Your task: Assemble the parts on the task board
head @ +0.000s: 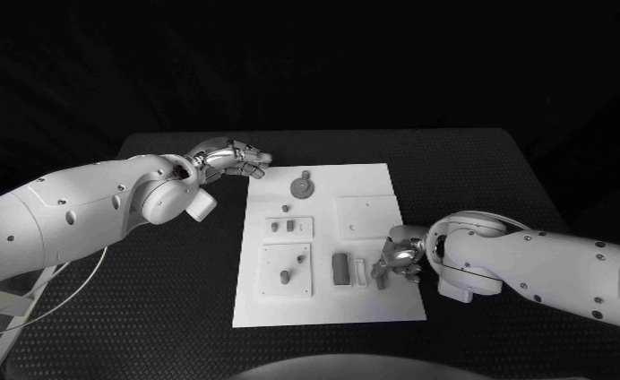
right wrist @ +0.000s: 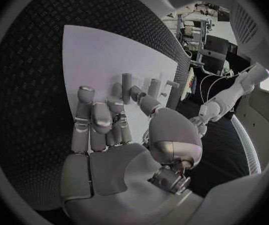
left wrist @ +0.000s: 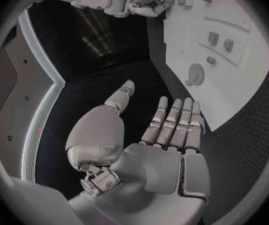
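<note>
Parts (head: 341, 267) lie scattered over the task board (head: 368, 308): small grey pieces, among them a dark bar near the board's near right edge, a round toothed disc (head: 303, 186) toward the far end, and short pegs (head: 291, 225) in the raised white plates between. At the right hand (head: 398, 259), the fingers (right wrist: 92, 121) hold a grey piece beside the empty white tray by the bar. That hand sits over the board's right edge, its white arm reaching in across the black table (head: 168, 326).

The left hand (head: 233, 160) hovers off the board's far left corner with fingers (left wrist: 175, 122) straight, apart from the thumb, holding nothing; the disc lies just beyond it on the board.

Judging by their look, the pieces are light, rigid and smooth, probably plastic, so they should slip or tip easily under a glancing touch. A pinch across the bar's long flat sides, near its middle, seems the safest hold; the disc would likely need lifting by its rim.
</note>
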`<state>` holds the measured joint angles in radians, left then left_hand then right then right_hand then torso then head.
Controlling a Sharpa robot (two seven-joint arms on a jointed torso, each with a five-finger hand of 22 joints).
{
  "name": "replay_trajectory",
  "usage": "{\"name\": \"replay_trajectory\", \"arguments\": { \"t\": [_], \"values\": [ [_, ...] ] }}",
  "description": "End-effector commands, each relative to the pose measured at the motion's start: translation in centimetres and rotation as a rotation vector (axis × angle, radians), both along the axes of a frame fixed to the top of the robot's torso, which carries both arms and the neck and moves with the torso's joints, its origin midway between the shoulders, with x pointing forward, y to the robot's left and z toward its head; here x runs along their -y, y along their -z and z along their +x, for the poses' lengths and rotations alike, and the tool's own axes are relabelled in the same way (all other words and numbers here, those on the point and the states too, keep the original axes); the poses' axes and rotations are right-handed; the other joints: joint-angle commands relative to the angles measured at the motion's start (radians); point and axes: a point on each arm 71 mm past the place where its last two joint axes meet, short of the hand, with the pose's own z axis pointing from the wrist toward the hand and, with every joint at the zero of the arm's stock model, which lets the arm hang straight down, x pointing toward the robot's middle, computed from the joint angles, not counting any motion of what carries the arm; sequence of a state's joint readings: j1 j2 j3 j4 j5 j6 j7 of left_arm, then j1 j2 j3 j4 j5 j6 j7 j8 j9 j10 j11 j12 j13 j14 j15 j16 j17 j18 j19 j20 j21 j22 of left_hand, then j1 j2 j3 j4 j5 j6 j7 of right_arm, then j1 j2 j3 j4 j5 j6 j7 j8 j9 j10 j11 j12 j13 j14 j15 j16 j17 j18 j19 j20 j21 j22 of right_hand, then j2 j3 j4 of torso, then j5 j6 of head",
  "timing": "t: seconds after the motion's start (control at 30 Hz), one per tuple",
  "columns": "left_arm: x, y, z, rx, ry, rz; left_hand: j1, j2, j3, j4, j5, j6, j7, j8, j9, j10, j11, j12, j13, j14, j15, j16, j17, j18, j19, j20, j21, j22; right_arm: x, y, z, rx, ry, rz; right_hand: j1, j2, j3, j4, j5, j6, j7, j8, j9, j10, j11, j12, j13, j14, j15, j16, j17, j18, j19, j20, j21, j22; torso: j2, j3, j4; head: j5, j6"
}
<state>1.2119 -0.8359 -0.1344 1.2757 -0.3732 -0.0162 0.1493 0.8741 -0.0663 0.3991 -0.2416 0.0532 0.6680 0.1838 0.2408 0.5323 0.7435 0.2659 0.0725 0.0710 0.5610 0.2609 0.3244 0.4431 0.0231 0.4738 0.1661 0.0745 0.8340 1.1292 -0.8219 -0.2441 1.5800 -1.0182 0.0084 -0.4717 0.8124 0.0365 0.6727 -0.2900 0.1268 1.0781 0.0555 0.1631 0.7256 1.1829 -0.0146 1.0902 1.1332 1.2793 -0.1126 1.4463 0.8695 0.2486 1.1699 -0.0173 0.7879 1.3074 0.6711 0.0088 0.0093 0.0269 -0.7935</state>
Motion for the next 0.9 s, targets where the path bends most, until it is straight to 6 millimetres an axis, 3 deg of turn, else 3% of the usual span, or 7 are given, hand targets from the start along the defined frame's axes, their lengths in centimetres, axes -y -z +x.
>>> {"name": "replay_trajectory", "arguments": {
  "t": [0.03, 0.9],
  "values": [
    [0.28, -0.07, -0.04, 0.0, 0.019, -0.006, -0.007, 0.0, 0.001, 0.003, -0.003, 0.002, 0.054, 0.005, -0.001, -0.001, 0.002, -0.004, -0.001, -0.006, 0.003, -0.006, 0.001, -0.007, 0.0, -0.001, -0.002, -0.002, -0.41, 0.07, -0.4, -0.032, 0.035, 0.04, 0.039, 0.034, 0.008, -0.001, 0.001, -0.032, 0.04, 0.009, 0.006, 0.009, -0.001, -0.003, -0.001, 0.005, -0.006, -0.005, -0.001, 0.013, 0.001, 0.001, 0.007, 0.021, 0.0, 0.0001, 0.0001, 0.0, 0.0],
    [0.33, -0.04, -0.02, 0.0, 0.022, -0.005, -0.005, 0.0, 0.002, 0.001, -0.003, 0.003, 0.053, 0.006, -0.001, -0.001, 0.002, -0.004, -0.001, -0.006, 0.004, -0.006, 0.001, -0.008, 0.0, -0.001, -0.002, -0.002, -1.21, -0.61, -0.06, 0.057, 0.053, 0.07, 0.035, 0.028, 0.015, -0.001, 0.001, -0.029, 0.038, 0.011, 0.005, 0.012, -0.003, -0.003, -0.003, 0.007, -0.009, -0.005, -0.002, 0.013, 0.005, -0.001, 0.009, 0.021, 0.0, 0.0002, 0.0001, 0.002, 0.001]
  ]
}}
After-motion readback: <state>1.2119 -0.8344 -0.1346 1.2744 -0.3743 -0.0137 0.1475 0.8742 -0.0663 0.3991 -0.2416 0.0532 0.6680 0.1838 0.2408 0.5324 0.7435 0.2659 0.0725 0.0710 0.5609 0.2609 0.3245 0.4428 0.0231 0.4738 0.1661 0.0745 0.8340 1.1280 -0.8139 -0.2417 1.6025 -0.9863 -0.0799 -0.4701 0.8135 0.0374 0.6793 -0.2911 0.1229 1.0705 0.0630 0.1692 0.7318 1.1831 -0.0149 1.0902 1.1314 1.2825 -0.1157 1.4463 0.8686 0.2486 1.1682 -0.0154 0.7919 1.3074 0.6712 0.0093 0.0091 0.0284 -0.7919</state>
